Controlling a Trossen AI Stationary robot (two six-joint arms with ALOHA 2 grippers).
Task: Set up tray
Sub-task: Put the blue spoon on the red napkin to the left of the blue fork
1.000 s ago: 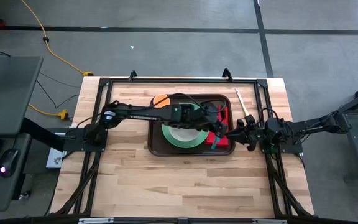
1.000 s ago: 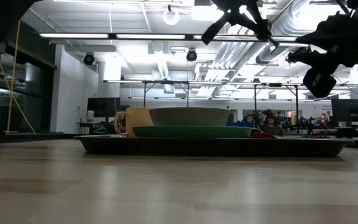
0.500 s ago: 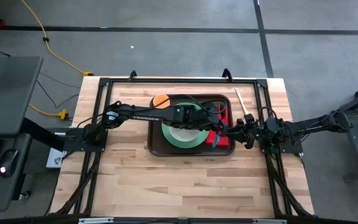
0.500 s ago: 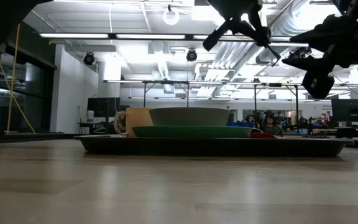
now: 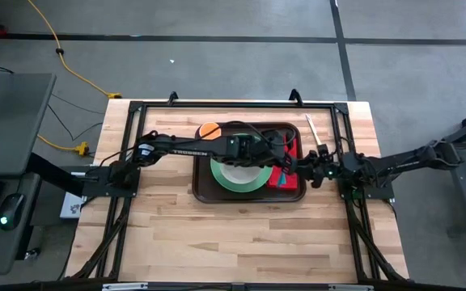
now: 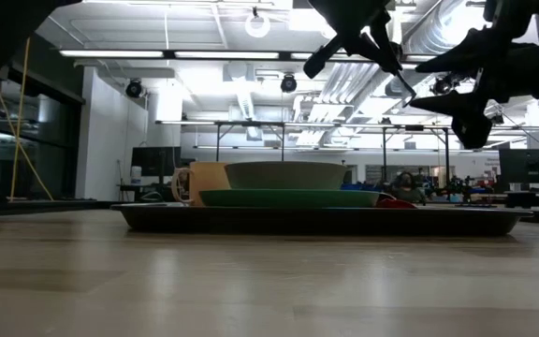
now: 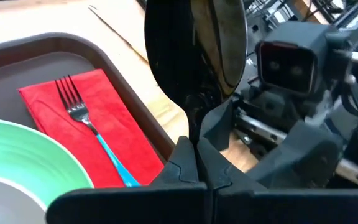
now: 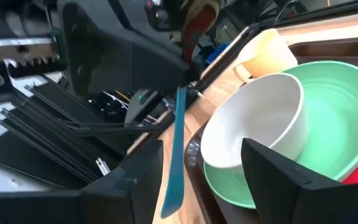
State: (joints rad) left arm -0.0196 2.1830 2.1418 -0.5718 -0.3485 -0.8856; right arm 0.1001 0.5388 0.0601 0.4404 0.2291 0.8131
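Note:
The dark brown tray [image 5: 203,191] lies mid-table and carries a green plate [image 5: 238,181] with a white bowl [image 5: 235,169], an orange cup [image 5: 209,129] and a red napkin [image 7: 126,149] with a fork [image 7: 78,111] on it. My left gripper [image 5: 288,162] hovers over the tray's right part, shut on a spoon [image 8: 178,143] with a teal handle. My right gripper [image 5: 307,170] faces it from the right, open. In the right wrist view the teal handle shows between the right gripper's [image 8: 201,180] fingers without touching them. My left gripper pinches the spoon between its two fingers at the neck [image 7: 199,109], just behind the shiny bowl [image 7: 219,43], which sticks out past the fingertips. The teal handle [image 8: 174,155] hangs free on the other side. The spoon is lifted clear above the tray.
A pale wooden stick [image 5: 314,132] lies on the table beyond the tray's far right corner. Black frame rails [image 5: 136,145] run along the table's sides. Bare wood [image 5: 241,238] stretches from the tray to the near edge.
My right gripper has moved left, toward the left gripper and the spoon, and now reaches over the tray's right rim. My left gripper has kept the spoon up over the napkin and barely shifted.

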